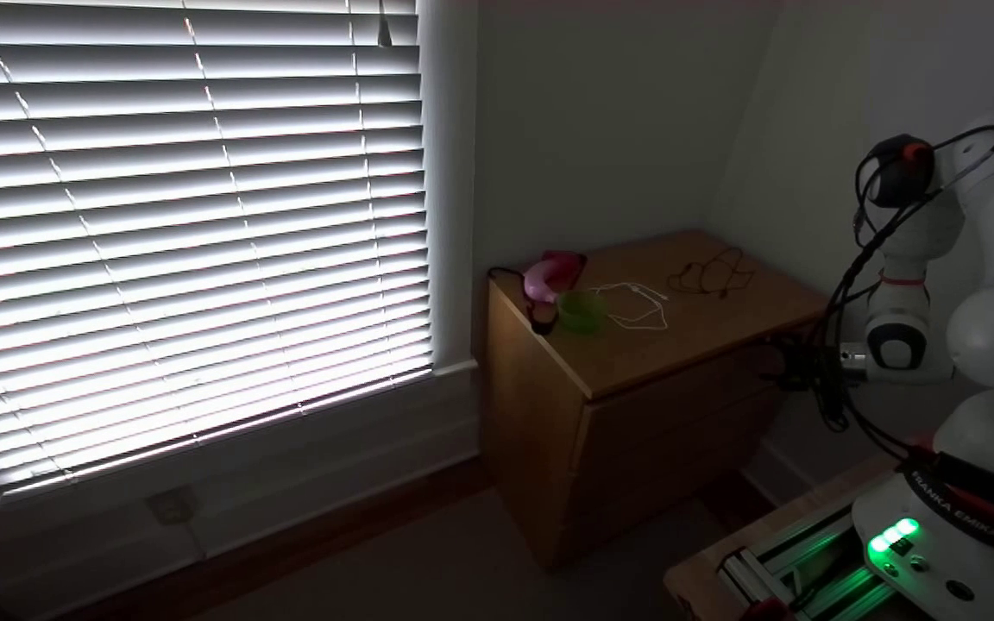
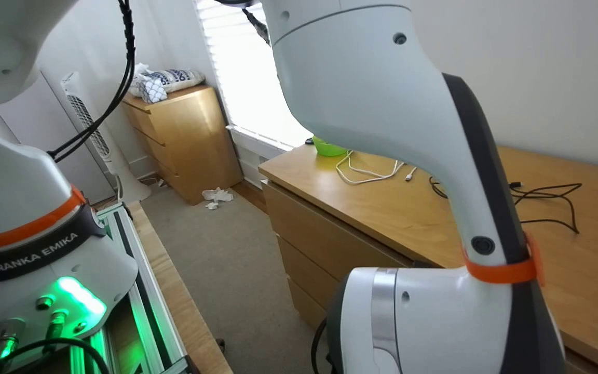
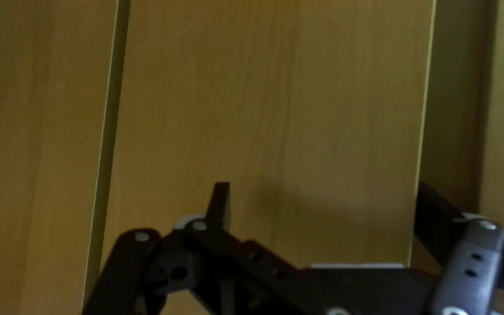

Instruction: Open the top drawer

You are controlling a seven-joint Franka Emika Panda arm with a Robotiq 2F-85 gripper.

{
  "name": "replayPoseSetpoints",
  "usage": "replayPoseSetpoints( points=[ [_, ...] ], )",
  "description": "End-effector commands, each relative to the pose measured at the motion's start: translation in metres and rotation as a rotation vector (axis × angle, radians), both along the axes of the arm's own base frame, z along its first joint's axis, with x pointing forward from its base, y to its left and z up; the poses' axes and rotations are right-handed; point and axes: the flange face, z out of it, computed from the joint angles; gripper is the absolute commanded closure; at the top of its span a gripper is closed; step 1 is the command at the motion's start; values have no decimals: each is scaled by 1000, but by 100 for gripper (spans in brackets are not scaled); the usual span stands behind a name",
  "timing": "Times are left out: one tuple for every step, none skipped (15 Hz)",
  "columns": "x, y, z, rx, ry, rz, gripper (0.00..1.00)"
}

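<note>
The light-brown wooden cabinet shows in both exterior views, its side (image 1: 540, 414) facing the camera in a dim one. Its top drawer (image 2: 320, 228) has a plain flat front and looks closed; no inner box shows. In the wrist view the drawer front (image 3: 278, 109) fills the middle, with a dark gap along its top edge at the right. My gripper (image 3: 322, 197) is open and empty. One finger is at that gap beside the top edge; the other is in front of the drawer face. I cannot tell whether they touch. My gripper (image 1: 770, 366) also shows dark beside the cabinet front in an exterior view.
On the cabinet top lie a green bowl (image 1: 581, 312), a pink object (image 1: 540, 283), a white cable (image 1: 657, 310) and a dark cable (image 2: 571, 208). Lower drawers (image 2: 307, 265) sit below. Another wooden cabinet (image 2: 195, 140) and a tower fan (image 2: 89, 117) stand farther away.
</note>
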Motion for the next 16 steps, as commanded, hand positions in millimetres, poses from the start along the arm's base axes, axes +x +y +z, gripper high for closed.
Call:
replayPoseSetpoints(
  points=[
    [-3, -5, 0, -55, 144, 82, 0],
    [-4, -8, 2, -64, 165, 102, 0],
    [-6, -13, 4, -68, 188, 121, 0],
    [-7, -17, 6, -73, 209, 140, 0],
    [-7, -20, 7, -78, 229, 158, 0],
    [-8, -22, 8, -78, 251, 176, 0],
    [-9, -25, 9, -82, 269, 192, 0],
    [-9, -26, 10, -84, 285, 204, 0],
    [-10, -28, 11, -82, 301, 217, 0],
    [-10, -30, 12, -77, 317, 226, 0],
    [-11, -32, 13, -78, 331, 236, 0],
    [-12, -33, 14, -71, 347, 246, 0],
    [-14, -35, 15, -67, 362, 253, 0],
    [-16, -37, 16, -62, 377, 260, 0],
    [-20, -41, 17, -54, 392, 264, 0],
    [-24, -44, 18, -49, 407, 268, 0]
  ],
)
